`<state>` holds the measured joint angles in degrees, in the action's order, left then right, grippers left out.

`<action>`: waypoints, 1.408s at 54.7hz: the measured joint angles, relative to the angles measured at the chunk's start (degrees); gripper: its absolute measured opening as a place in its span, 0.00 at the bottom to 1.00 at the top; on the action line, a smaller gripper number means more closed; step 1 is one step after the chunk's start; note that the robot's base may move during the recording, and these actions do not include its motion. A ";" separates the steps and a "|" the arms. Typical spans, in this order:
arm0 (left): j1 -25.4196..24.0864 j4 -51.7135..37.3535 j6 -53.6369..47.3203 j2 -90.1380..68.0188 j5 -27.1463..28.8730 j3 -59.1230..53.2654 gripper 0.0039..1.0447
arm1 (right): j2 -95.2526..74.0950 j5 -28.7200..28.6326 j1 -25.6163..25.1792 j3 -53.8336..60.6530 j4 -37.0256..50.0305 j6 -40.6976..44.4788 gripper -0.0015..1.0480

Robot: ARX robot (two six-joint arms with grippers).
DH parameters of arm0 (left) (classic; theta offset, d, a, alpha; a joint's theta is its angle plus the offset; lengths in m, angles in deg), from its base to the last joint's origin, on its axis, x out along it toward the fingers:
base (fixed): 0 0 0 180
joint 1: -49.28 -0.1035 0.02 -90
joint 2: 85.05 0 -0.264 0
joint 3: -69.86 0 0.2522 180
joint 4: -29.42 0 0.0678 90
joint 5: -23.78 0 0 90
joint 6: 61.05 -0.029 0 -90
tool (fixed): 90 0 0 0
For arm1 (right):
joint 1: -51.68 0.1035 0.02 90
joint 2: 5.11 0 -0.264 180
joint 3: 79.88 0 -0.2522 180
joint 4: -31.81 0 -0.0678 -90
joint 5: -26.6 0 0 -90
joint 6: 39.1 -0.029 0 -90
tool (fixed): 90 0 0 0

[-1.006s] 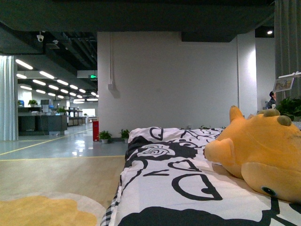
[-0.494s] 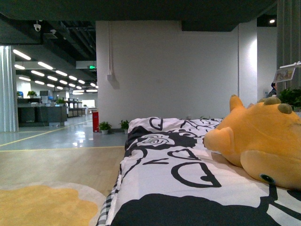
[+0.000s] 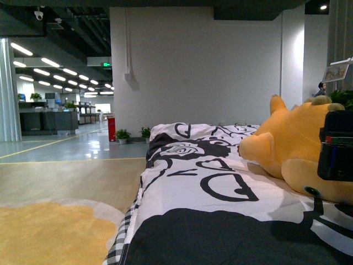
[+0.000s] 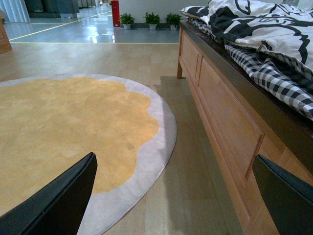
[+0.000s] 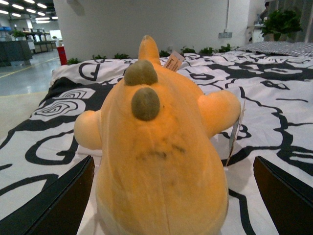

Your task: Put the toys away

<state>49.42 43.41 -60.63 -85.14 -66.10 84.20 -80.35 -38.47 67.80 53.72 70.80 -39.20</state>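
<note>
Orange-yellow plush, the toy (image 3: 292, 152) is lying on the bed's black-and-white cover (image 3: 209, 193), towards its right side, with its back turned to the right wrist camera. Nothing is gripping it, so I judge the step in hand to be the approach for the pick-up, with the putting away not yet begun.

The right tool (image 5: 173, 164) is standing wide open. Its two dark fingers (image 5: 58, 205) are showing on either side of the plush body with clear gaps to it, holding nothing and touching nothing that I can see. The left tool (image 4: 173, 164) is hanging just as wide open and empty, low over the floor between the round yellow rug (image 4: 63, 127) and the wooden bed frame (image 4: 225, 127), well apart from the toy.

The next move is probably calling for the right tool to be pushing forward until its fingers are straddling the rounded body. It would then be closing firmly, since soft stuffing is likely to give under the squeeze. Where the toy is meant to go is not showing in any view.
</note>
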 joint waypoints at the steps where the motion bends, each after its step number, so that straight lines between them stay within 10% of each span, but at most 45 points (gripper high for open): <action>1: 0.00 0.00 0.00 0.00 0.00 0.00 0.94 | -0.66 0.15 0.13 -0.46 0.46 0.26 0.94; 44: 0.00 0.00 0.00 0.00 0.00 0.00 0.94 | -17.75 0.52 -2.97 -12.15 7.21 12.48 0.93; 68: 0.00 0.00 0.00 0.00 0.00 0.00 0.94 | -14.34 -9.03 -3.76 -14.23 -3.85 5.90 0.21; 77: 0.00 0.00 0.00 0.00 0.00 0.00 0.94 | -10.05 -16.74 -5.20 -15.06 -9.94 -0.04 0.09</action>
<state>49.42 43.41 -60.63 -85.14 -66.10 84.20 -90.40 -55.21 62.60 38.66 60.86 -39.24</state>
